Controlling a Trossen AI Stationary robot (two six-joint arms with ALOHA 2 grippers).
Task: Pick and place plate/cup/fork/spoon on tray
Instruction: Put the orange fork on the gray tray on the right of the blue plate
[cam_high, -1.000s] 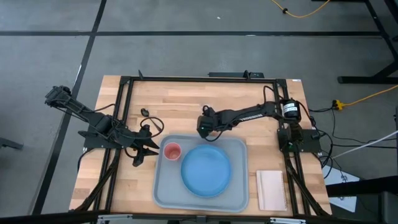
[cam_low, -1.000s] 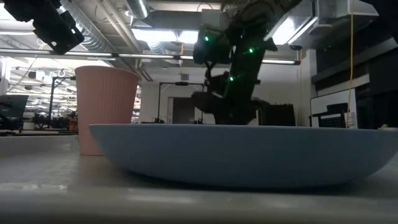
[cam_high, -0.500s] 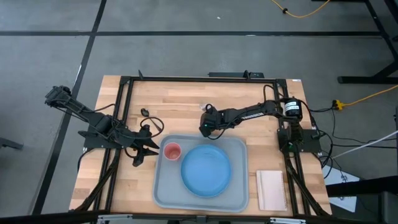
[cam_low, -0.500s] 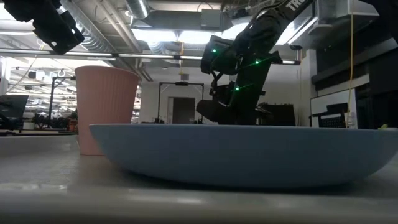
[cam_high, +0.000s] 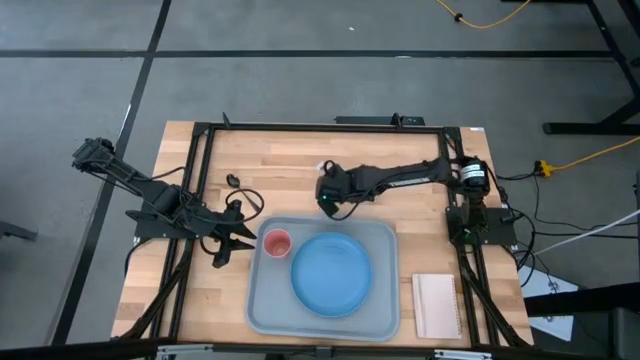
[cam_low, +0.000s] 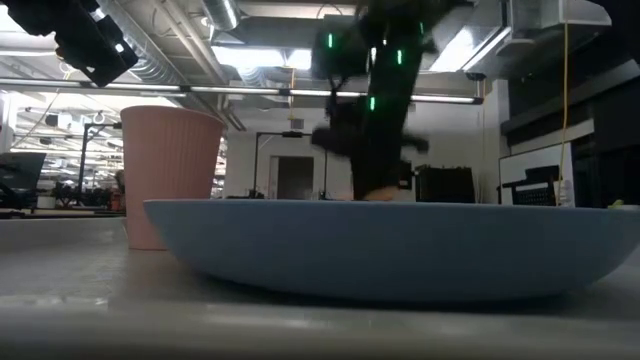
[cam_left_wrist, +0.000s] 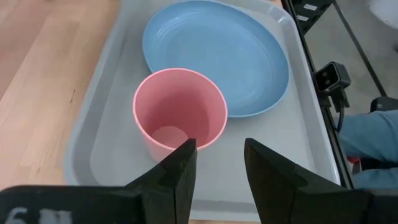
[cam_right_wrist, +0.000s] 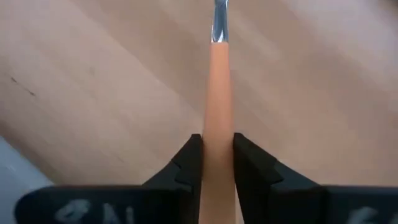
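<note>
The right tool (cam_right_wrist: 216, 163) pinches the orange-handled, silver-tined fork (cam_right_wrist: 217, 93) over the wooden tabletop (cam_high: 280, 170) at the high view's centre, seemingly for carrying to the pale blue-grey rectangular tray (cam_high: 385, 310) below, while the left tool (cam_left_wrist: 216, 165) waits spread beside the small pink-red plastic cup (cam_left_wrist: 179, 112).

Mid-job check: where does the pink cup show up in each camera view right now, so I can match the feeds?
High view: the cup stands in the tray's left part, beside the plate.
Low view: cup at left, behind the plate's rim.
Left wrist view: cup at centre, just beyond the left gripper, whose fingers are open.
Right wrist view: not in it.
Shared landmark: the blue plate next to the cup.
</note>
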